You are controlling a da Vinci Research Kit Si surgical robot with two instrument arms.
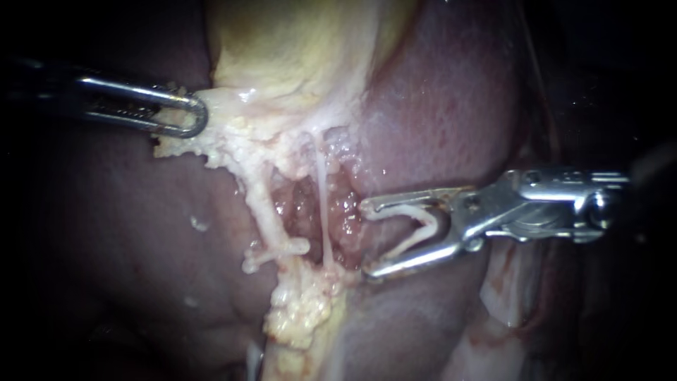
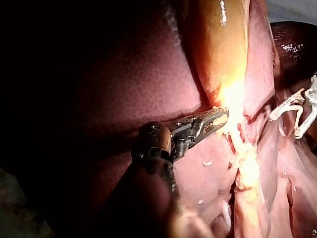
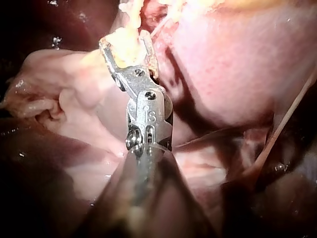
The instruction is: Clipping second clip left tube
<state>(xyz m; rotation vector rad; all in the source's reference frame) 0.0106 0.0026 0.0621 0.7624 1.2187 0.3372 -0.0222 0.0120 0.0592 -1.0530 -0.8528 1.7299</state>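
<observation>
One thick, pale left tube (image 1: 264, 208) sits centre, a white clip (image 1: 276, 249) across its six-o'clock end. From three o'clock my right instrument (image 1: 364, 238) lies level, jaws wide, holding a white V-shaped clip (image 1: 417, 224). At ten o'clock my left instrument (image 1: 192, 117) clamps yellowish fat (image 1: 240, 134).

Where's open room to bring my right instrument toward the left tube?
Free: bare liver below the left instrument, which grips fatty tissue, out to the left tube; also liver above the right instrument. Crowded: around that tube's placed clip and the thin strand, facing the loaded clip.
</observation>
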